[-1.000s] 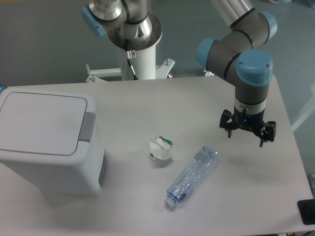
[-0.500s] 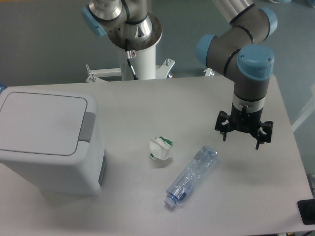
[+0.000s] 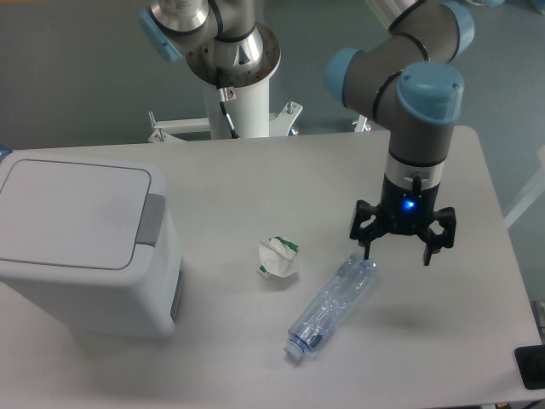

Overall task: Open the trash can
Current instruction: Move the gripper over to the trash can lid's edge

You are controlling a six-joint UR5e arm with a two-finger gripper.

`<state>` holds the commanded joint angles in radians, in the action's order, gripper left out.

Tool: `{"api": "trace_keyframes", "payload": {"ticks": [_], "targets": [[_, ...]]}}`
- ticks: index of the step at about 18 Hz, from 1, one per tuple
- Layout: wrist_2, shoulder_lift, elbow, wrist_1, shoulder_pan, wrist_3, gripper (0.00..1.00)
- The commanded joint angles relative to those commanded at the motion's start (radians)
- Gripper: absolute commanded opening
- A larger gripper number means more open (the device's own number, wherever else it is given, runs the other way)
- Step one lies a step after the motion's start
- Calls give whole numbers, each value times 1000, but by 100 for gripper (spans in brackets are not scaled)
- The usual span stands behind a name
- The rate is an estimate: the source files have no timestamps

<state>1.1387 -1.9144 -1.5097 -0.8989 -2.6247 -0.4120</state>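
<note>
The white trash can [image 3: 81, 243] stands at the left of the table. Its flat lid [image 3: 68, 213] is closed, with the grey push-button latch [image 3: 152, 220] on its right edge. My gripper [image 3: 397, 252] hangs over the right half of the table, pointing down, far to the right of the can. Its fingers are spread and hold nothing. It is high above the table, in the picture near the thick end of a clear plastic bottle [image 3: 332, 302].
A crumpled white and green carton [image 3: 278, 258] lies between the can and the bottle. The robot's base column [image 3: 238, 81] stands behind the table's far edge. A dark object [image 3: 531, 366] sits at the table's front right corner.
My gripper has moved left and slightly toward the front, from the right side of the table toward the bottle's end, still high above the table. The trash can lid stays closed.
</note>
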Motion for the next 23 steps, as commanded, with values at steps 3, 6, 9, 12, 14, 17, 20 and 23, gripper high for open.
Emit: {"api": "trace_keyframes", "payload": {"ticks": [3, 6, 9, 12, 14, 17, 20, 23], "targets": [[-86, -3, 81, -2, 17, 142, 100], [-96, 12, 89, -2, 72, 159, 100], [-97, 55, 77, -3, 124, 160, 100], [-99, 125, 33, -6, 187, 188, 100], [-88, 169, -7, -5, 230, 193, 100], [-85, 228, -90, 3, 233, 188, 100], [-80, 236, -106, 2, 236, 196, 100], [-79, 252, -145, 3, 244, 193, 100]]}}
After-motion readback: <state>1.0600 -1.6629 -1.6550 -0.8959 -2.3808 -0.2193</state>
